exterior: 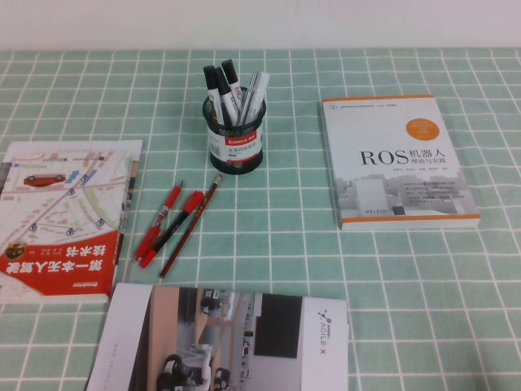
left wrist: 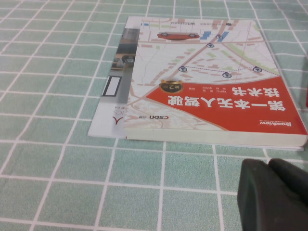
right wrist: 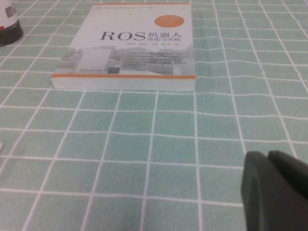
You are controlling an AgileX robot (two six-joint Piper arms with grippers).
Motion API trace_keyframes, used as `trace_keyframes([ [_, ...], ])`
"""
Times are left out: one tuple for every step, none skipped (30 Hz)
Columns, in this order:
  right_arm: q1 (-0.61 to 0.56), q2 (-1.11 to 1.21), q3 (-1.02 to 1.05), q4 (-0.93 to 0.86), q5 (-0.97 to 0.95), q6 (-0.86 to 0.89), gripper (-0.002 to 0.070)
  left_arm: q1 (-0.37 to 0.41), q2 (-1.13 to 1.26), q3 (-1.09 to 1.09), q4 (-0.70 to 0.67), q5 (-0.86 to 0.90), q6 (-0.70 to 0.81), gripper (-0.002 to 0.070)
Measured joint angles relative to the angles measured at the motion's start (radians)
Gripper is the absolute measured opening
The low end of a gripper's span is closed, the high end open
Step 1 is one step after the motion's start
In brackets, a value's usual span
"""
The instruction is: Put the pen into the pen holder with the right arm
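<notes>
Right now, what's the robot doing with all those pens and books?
Nothing is being held. The grey pen already stands in the black pen holder with the markers. Three red pens lie on the green checked tablecloth in front of it. The right claw is shut and empty, low over the cloth near the white book. The left claw is shut near the red map book.
</notes>
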Motion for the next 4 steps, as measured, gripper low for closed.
trace_keyframes([
  [0.0,0.0,0.0,0.0,0.0,0.0,-0.0019,0.0,0.0,0.0,0.0,0.0,0.0,-0.0004],
  [0.0,0.0,0.0,0.0,0.0,0.0,-0.0019,0.0,0.0,0.0,0.0,0.0,0.0,-0.0004],
  [0.0,0.0,0.0,0.0,0.0,0.0,-0.0019,0.0,0.0,0.0,0.0,0.0,0.0,-0.0004],
  [0.0,0.0,0.0,0.0,0.0,0.0,-0.0019,0.0,0.0,0.0,0.0,0.0,0.0,-0.0004],
])
